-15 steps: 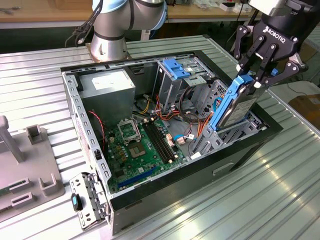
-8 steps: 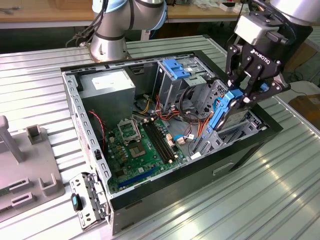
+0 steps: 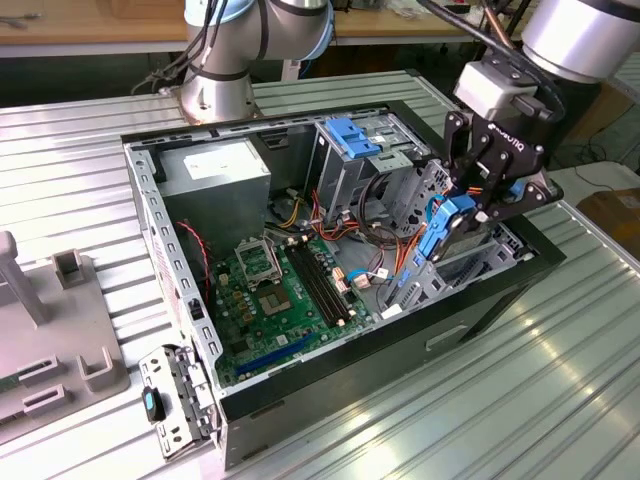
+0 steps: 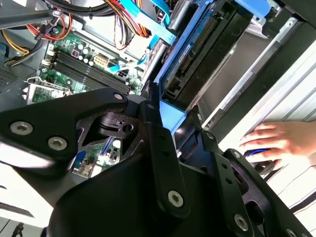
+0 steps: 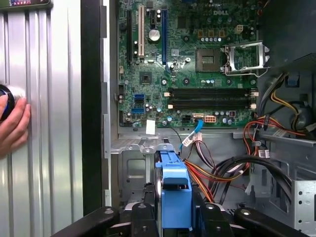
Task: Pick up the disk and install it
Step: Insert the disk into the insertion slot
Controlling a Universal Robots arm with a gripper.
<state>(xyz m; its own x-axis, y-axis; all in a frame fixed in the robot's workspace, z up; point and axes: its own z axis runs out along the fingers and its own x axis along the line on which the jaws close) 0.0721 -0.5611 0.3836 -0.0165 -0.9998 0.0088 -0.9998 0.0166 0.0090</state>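
So the flat grey metal hard drive in its blue plastic carrier [image 3: 441, 232] is up in the air. The black pincer [image 3: 462, 208] is clamped on it, one finger pressed against each side of the blue frame. In the exterior view it sits right of centre, standing on edge and a bit tilted, over the end of the open black and grey metal computer case [image 3: 160, 230] toward the exterior view's right. I can't tell if it touches the case there.

In the first wrist view the drive [image 5: 175, 190] is edge-on: bright blue plastic with a moulded tab, dark metal just behind it. The second wrist view catches its long side [image 4: 197, 59], a dark slab with a blue rail along it.

As for writing, the grey metal box [image 3: 215, 165] in the case's upper left corner has a white sticker, too small to read. A small white tag [image 5: 150, 127] sits at the edge of the green circuit board [image 5: 187, 59].

A person's hand [image 4: 276, 140] rests on the ribbed metal table [image 3: 560, 380] beside the case, on something round and dark.
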